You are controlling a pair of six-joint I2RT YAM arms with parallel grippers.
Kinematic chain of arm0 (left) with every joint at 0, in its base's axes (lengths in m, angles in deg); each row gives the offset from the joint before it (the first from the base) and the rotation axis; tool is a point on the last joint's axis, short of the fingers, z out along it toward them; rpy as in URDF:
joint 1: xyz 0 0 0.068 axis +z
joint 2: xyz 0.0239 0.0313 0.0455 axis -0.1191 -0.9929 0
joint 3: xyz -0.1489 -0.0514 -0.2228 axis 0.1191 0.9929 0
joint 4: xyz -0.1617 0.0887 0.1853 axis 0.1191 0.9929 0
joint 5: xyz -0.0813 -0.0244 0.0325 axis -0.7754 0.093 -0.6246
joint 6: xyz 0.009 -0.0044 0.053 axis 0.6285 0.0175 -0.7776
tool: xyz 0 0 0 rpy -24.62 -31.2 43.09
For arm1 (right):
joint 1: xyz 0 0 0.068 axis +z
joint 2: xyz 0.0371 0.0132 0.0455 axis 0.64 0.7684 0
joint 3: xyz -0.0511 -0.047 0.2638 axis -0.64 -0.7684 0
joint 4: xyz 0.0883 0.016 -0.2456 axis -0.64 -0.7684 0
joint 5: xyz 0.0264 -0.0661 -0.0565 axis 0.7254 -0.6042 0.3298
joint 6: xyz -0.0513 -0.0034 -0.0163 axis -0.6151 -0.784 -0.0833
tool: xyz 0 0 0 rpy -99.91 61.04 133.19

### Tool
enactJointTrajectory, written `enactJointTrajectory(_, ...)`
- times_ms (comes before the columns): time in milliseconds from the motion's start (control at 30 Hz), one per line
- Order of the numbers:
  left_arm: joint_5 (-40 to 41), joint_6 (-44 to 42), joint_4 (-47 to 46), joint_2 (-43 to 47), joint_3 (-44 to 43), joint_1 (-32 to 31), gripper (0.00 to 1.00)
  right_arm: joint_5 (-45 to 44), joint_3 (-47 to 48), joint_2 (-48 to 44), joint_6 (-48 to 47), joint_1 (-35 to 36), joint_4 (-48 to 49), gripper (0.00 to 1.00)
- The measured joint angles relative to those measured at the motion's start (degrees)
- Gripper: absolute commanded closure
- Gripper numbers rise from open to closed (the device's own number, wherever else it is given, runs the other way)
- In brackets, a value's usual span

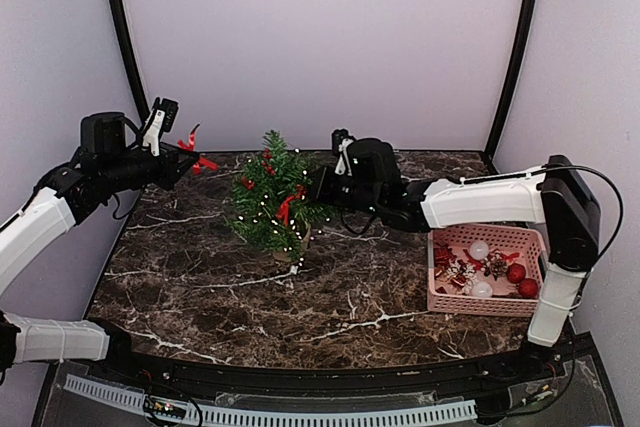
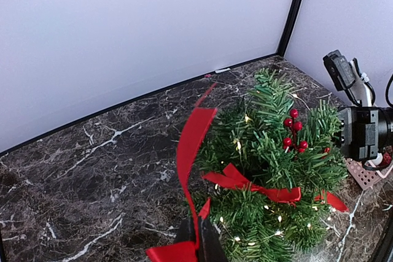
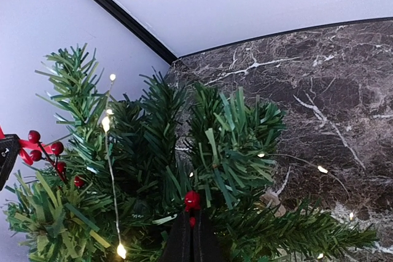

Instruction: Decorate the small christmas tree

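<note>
The small christmas tree (image 1: 270, 199) stands at the back middle of the marble table, strung with lit lights, a red bow (image 2: 252, 185) and red berries (image 2: 293, 130). My left gripper (image 1: 186, 163) is up in the air to the left of the tree, shut on a red ribbon bow (image 2: 189, 151) whose tail curls upward; it is apart from the branches. My right gripper (image 1: 322, 185) is pushed into the tree's right side, its jaws closed on a small red piece (image 3: 192, 200) among the needles (image 3: 227, 145). I cannot tell what that piece is.
A pink basket (image 1: 488, 299) at the right holds white and red baubles and other ornaments. The right arm's wrist (image 2: 362, 130) is close to the right of the tree. Walls and black corner posts stand right behind the table.
</note>
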Motion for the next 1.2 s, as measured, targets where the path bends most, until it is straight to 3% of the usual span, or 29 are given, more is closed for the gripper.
enactJointTrajectory(400, -0.59, -0.26, -0.5, 0.0, 0.63, 0.0, 1.0, 1.62, 0.07, 0.76, 1.92, 0.0, -0.11, 0.99)
enactJointTrajectory(767, -0.63, -0.39, -0.68, 0.02, 0.96, 0.0, 1.0, -1.51, -2.56, -3.72, 0.96, 0.07, -1.51, 0.66)
enactJointTrajectory(1200, -0.63, -0.39, -1.25, 0.57, 1.6, 0.0, 1.0, -8.15, -7.08, -10.62, -0.28, 0.07, -3.54, 0.44)
